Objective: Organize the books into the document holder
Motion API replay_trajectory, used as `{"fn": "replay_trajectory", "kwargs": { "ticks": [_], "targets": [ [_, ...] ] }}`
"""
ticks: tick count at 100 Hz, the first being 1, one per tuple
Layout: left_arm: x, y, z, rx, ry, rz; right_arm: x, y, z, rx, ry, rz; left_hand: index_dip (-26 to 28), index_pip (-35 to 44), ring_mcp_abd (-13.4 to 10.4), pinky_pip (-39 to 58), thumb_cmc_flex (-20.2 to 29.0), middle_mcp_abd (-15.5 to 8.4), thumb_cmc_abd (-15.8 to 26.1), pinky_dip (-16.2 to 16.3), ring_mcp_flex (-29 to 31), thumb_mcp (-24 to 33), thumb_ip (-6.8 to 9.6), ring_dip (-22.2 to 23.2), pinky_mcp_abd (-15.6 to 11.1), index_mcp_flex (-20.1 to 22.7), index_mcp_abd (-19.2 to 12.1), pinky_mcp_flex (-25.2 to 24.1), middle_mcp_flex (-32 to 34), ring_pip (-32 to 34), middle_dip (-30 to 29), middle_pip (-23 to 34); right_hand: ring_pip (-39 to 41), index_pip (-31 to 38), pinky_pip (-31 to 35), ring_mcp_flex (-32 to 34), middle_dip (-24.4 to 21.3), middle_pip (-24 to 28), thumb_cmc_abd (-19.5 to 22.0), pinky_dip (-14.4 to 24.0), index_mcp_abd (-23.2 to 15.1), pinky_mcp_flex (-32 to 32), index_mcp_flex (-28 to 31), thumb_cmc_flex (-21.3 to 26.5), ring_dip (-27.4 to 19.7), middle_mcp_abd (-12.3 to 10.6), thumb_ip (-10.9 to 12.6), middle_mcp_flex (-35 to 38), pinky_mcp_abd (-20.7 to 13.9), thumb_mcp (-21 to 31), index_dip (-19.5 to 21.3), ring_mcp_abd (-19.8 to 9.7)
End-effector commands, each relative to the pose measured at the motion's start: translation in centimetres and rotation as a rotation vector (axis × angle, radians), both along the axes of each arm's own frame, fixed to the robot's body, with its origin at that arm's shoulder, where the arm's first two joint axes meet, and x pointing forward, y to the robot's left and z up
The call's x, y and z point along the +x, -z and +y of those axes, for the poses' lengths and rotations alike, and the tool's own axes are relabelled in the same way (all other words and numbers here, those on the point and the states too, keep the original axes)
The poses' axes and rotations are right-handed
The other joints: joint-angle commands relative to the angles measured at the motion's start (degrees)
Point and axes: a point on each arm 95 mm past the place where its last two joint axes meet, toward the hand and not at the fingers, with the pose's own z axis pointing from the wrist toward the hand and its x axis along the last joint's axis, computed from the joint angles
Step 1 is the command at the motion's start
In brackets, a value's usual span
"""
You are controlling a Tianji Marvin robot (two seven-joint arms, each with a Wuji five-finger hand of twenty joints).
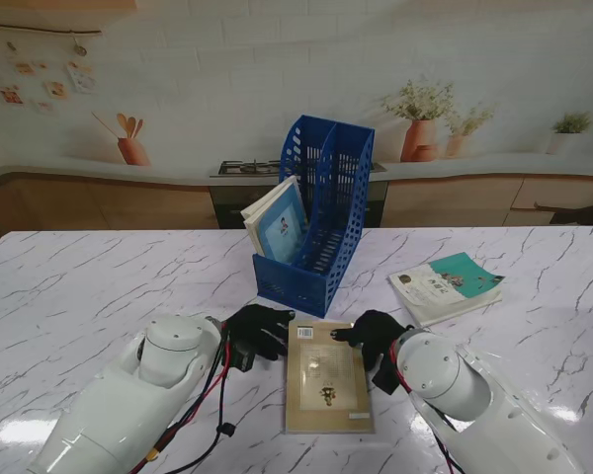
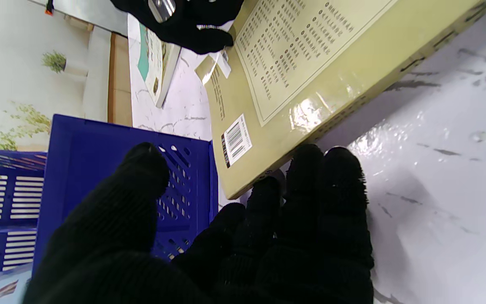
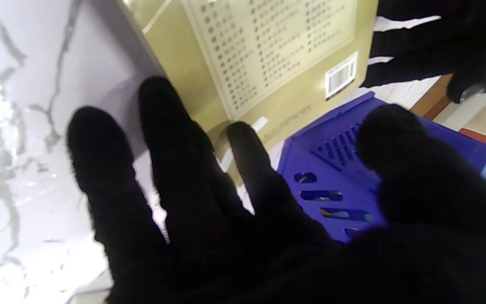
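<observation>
A tan book (image 1: 326,380) lies flat on the marble table in front of me, back cover and barcode up (image 2: 310,63) (image 3: 268,55). The blue document holder (image 1: 314,212) stands just beyond it, with several books (image 1: 277,222) leaning in its left slot. My left hand (image 1: 259,331) is at the book's far left corner; its fingertips (image 2: 306,169) touch the book's edge and the thumb stands apart. My right hand (image 1: 376,341) is at the far right corner with fingers (image 3: 163,126) spread against that edge. Neither hand grips the book.
A teal and white book (image 1: 447,286) lies flat to the right of the holder, also visible from the left wrist (image 2: 154,63). The holder's perforated blue wall (image 2: 99,169) (image 3: 336,160) is close beyond both hands. A kitchen counter with potted plants runs behind the table.
</observation>
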Motion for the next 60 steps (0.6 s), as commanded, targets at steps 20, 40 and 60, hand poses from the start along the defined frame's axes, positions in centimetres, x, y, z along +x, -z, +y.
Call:
{"fn": "replay_trajectory", "kwargs": {
  "ticks": [20, 40, 60],
  "targets": [
    [-2.2, 2.5, -2.0, -0.078, 0.092, 0.058, -1.9, 2.5, 1.4, 0.025, -0.02, 0.075, 5.93, 3.94, -1.13, 4.69, 0.75, -5.61, -3.15, 1.21, 2.92, 0.97, 0.46, -1.04, 4.14, 6.5, -4.67, -2.84, 3.28, -1.24, 2.45, 3.05, -8.03, -1.31, -0.61, -3.3, -4.49, -8.55, -1.22, -0.66, 1.95, 0.05, -1.48, 0.26, -3.61, -5.03, 1.33, -3.22, -10.9, 1.11, -1.52, -3.22],
    [-2.1, 2.4, -2.9, -0.065, 0.156, 0.02, -2.0, 2.6, 1.4, 0.036, -0.021, 0.074, 22.42, 29.89, -5.66, 6.65, 2.28, -7.28, -9.66, -0.56, 5.76, 11.22, -0.43, -0.3, 0.24, 0.24, -9.13, 1.06, 4.84, -0.05, 3.64, 3.28, -8.48, -1.59, -1.22, -4.08, -4.55, -8.79, -0.69, -0.86, 1.38, -1.03, -2.07, 0.49, -3.68, -5.58, 1.34, -3.95, -11.51, 0.79, -1.57, -3.66],
    [-1.8, 2.5, -3.5, -0.012, 0.19, -0.018, -2.0, 2.4, 1.4, 0.04, -0.02, 0.062, 20.13, 61.92, -9.15, 15.28, 11.6, -8.08, -18.59, -7.15, 14.45, 10.81, -3.77, 4.19, -9.05, 0.01, -15.71, 15.09, 11.37, 7.09, 5.99, 3.39, -8.68, -1.71, -1.43, -4.53, -4.53, -8.82, -0.44, -0.78, 0.85, -1.76, -2.25, 0.86, -3.64, -5.93, 1.43, -4.35, -11.6, 0.39, -1.47, -3.71]
  ]
}}
